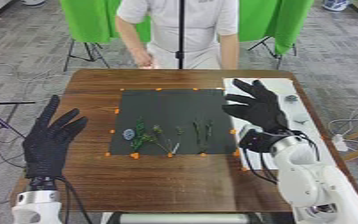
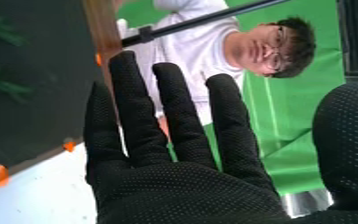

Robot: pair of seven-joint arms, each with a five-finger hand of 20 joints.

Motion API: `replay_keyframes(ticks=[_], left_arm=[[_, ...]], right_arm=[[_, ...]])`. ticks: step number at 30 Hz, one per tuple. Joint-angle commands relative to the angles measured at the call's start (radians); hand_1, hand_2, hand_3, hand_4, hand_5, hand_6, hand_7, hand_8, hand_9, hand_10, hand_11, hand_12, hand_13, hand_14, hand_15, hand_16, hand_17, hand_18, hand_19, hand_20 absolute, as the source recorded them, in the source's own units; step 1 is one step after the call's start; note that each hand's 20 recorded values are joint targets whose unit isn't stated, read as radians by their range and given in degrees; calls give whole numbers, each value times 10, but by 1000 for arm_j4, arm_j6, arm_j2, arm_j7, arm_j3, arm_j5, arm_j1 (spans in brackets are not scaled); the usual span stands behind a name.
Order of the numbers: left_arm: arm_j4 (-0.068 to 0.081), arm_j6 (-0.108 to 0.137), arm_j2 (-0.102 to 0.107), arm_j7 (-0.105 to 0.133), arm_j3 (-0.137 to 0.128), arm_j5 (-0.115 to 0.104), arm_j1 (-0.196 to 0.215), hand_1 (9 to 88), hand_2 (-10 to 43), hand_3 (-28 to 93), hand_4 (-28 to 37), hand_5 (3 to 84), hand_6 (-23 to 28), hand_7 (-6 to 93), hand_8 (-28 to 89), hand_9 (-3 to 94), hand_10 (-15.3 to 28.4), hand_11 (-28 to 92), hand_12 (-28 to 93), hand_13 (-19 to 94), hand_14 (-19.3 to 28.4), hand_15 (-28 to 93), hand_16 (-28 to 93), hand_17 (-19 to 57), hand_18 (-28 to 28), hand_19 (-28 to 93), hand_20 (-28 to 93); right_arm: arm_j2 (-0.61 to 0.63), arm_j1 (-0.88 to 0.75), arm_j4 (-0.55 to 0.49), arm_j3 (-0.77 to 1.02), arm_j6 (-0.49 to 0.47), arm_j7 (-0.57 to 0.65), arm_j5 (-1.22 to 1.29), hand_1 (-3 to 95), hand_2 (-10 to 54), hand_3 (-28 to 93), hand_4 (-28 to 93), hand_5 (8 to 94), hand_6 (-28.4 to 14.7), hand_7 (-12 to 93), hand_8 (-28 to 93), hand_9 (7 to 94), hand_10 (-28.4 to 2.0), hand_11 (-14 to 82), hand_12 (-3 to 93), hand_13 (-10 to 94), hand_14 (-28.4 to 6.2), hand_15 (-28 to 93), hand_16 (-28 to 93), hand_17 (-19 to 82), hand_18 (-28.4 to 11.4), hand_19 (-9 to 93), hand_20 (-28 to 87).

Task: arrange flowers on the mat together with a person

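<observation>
1. Well, the left hand [image 1: 47,146] is only slightly open at the left edge of the brown table [image 1: 95,92]
2. The right hand [image 1: 262,112] is wide, fingers straight, thumb apart, over the white sheet [image 1: 280,85]
3. Green sprigs [image 1: 139,133] and a round grey-blue flower [image 1: 128,134] lie on the near part of the dark mat [image 1: 171,107]
4. Small plant pieces [image 1: 291,99] lie on the white sheet
</observation>
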Motion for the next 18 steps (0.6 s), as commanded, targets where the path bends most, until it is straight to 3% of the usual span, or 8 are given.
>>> replay_keyframes(ticks=[1,4,10,18], left_arm=[[5,5,-7,-4,-9,1,18,183,84,715,-283,281,31,103,-89,353,177,205,120,305,247,441,-52,-12,284,727,-137],[2,2,-11,-3,-14,4,20,184,83,716,-283,282,32,102,-88,353,178,207,120,305,247,445,-56,-13,284,723,-135],[-5,13,0,11,-5,-2,20,184,83,717,-283,283,32,103,-87,353,178,211,120,305,249,454,-60,-14,284,721,-131],[2,10,-10,-9,1,-4,17,186,82,719,-283,286,34,105,-87,355,179,214,120,305,249,466,-65,-16,281,716,-121]], right_arm=[[-4,-33,-11,9,12,-4,12,164,74,681,-249,413,-11,107,-109,478,-187,122,147,391,-214,368,129,46,-252,471,154],[-8,-34,-11,9,8,-2,11,165,74,681,-249,413,-12,108,-109,480,-187,123,147,392,-215,373,129,47,-252,474,157],[-11,-26,-6,8,11,9,2,164,74,685,-248,416,-12,110,-110,483,-188,128,147,395,-213,382,127,48,-252,478,160],[-7,-23,-1,8,15,13,3,165,73,687,-249,417,-12,112,-111,484,-188,130,147,395,-212,386,123,48,-252,478,161]])
